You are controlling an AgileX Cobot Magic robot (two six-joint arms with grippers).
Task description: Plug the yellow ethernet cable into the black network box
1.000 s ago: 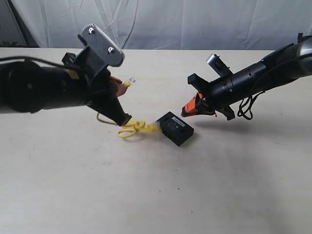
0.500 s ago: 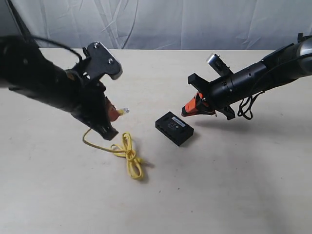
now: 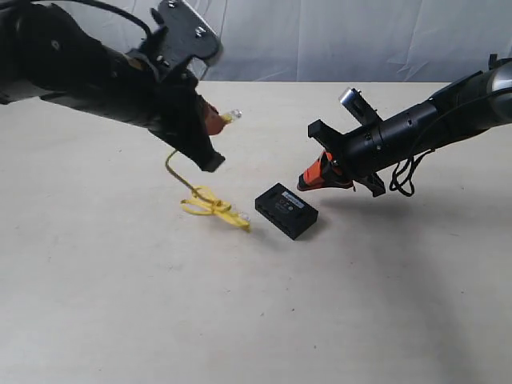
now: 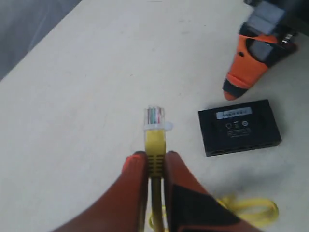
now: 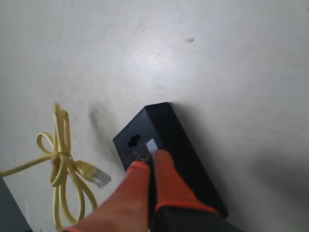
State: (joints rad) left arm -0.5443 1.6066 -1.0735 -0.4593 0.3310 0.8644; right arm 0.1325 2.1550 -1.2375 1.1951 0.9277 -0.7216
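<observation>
My left gripper (image 3: 214, 122) hangs above the table, shut on the yellow ethernet cable (image 3: 210, 205) just behind one clear plug (image 4: 155, 117), which sticks out past the orange fingertips (image 4: 135, 162). The rest of the cord drops to a loose knot of loops in the air, left of the black network box (image 3: 286, 210). The free plug (image 5: 96, 177) hangs left of the box (image 5: 163, 124). The box (image 4: 239, 126) lies flat, label strip up. My right gripper (image 3: 314, 179) hovers just behind the box, shut with nothing held; its tips (image 5: 148, 162) point at the box's end.
The beige tabletop (image 3: 360, 304) carries only the box. A white cloth backdrop (image 3: 320, 36) hangs along the table's far edge. Both black arms reach in low from the sides.
The left gripper has lifted and swung toward the back right with the plug in it, swinging the cable loops through the air. The right arm has not moved.
</observation>
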